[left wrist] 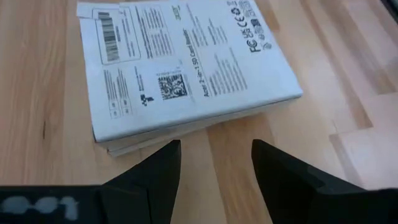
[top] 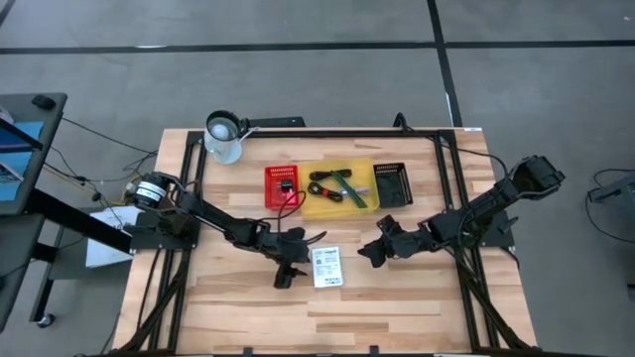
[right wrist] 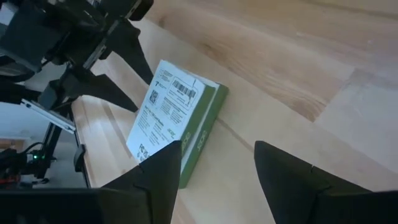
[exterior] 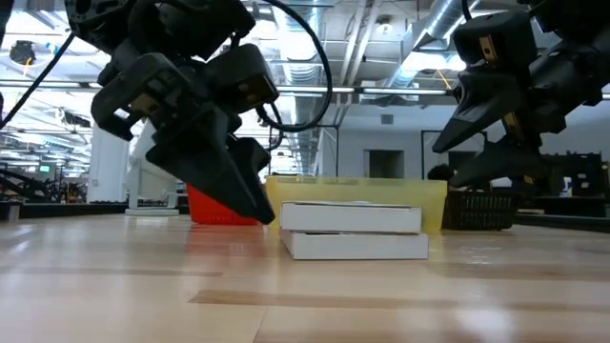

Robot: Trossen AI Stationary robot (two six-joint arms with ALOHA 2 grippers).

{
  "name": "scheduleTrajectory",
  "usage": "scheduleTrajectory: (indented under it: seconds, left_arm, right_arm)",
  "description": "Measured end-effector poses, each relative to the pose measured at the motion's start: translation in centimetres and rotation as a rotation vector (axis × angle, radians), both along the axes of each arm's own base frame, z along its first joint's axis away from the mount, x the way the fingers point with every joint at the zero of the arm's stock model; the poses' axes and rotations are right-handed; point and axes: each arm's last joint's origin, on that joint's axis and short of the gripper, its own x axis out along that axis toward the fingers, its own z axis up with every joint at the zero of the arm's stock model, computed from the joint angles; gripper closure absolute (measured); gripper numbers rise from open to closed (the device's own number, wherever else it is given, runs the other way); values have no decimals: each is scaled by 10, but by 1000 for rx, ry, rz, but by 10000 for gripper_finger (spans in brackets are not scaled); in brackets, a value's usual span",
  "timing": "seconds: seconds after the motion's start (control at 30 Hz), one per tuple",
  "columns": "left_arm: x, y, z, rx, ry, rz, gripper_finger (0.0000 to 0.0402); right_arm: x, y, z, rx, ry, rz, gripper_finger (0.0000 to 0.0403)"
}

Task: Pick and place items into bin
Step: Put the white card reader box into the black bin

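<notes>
Two open hands flank the white packets (top: 325,266) on the wooden table (top: 397,307).

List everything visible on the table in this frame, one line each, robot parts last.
White printed packets: two, stacked, white with a green edge, flat on the wood between both arms.
Red bin: one, red, back centre, a small black item in it.
Yellow bin: one, yellow, beside the red bin, holding a green stick and dark cable.
Black bin: one, black, beside the yellow bin.
Mug: one, white, back left.
Left hand: open, just beside the packets.
Right hand: open, on the packets' other side.
</notes>
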Motion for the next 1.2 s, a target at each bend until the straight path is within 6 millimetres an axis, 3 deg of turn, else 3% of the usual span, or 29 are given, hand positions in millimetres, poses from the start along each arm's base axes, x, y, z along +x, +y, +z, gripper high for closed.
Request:
scheduleTrajectory:
  seconds: [0.27, 0.53, 0.77, 1.2]
  left_arm:
    - [2, -1, 3, -20, -39, -10, 214]
    - [2, -1, 3, -20, -38, -11, 214]
    - [1, -1, 2, -28, -25, -15, 214]
    - [-1, -9, 2, -49, -22, -11, 214]
  right_arm:
    - [1, -1, -1, 9, 3, -13, 207]
    - [20, 2, -30, 76, -14, -2, 207]
    - [33, 8, -43, 134, -94, 32, 207]
    - [42, 5, -51, 188, -154, 56, 207]
